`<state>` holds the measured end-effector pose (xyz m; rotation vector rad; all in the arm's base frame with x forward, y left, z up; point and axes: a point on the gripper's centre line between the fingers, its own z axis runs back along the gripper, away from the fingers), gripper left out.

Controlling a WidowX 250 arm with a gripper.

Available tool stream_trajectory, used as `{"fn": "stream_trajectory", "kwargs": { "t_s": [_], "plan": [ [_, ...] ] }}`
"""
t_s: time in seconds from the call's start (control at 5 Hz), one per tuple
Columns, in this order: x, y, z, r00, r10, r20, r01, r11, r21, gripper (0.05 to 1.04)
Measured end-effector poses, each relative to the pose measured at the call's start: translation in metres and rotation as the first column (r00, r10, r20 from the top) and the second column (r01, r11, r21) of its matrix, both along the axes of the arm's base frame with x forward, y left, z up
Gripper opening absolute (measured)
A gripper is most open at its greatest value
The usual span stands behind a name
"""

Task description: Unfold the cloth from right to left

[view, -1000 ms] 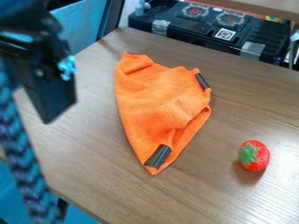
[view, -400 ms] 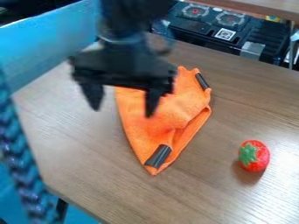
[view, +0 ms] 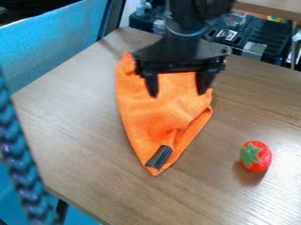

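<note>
The gripper (view: 178,93) hangs over the upper part of the cloth, its two fingers wide apart with nothing between them. Beneath it the orange cloth (view: 156,118) lies folded on the wooden table, narrowing to a point at its lower end. A dark clip-like piece (view: 159,157) sits near that lower tip. Part of the cloth's upper edge is hidden behind the gripper. Whether the fingertips touch the cloth I cannot tell.
A red toy strawberry (view: 255,156) with a green top lies right of the cloth on the table (view: 82,132). Behind the table's far edge stands a black toy stove (view: 264,41). A blue braided strand (view: 23,162) runs down the left side.
From the upper left the gripper has moved right across the view and now hangs above the cloth. Cloth and strawberry have stayed in place.
</note>
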<state>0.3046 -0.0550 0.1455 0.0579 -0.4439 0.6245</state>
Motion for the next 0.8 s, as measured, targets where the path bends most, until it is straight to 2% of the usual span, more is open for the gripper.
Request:
{"fn": "stream_trajectory", "kwargs": {
  "t_s": [0.2, 0.6, 0.8],
  "plan": [
    [0.03, -0.007, -0.005, 0.998, 0.009, 0.064, -0.009, 1.0, -0.002, 0.999],
    [0.09, -0.006, -0.027, 0.99, 0.093, 0.109, -0.094, 0.996, 0.004, 0.999],
    [0.109, -0.006, -0.038, 0.987, 0.12, 0.104, -0.124, 0.992, 0.035, 0.999]
  ]
}}
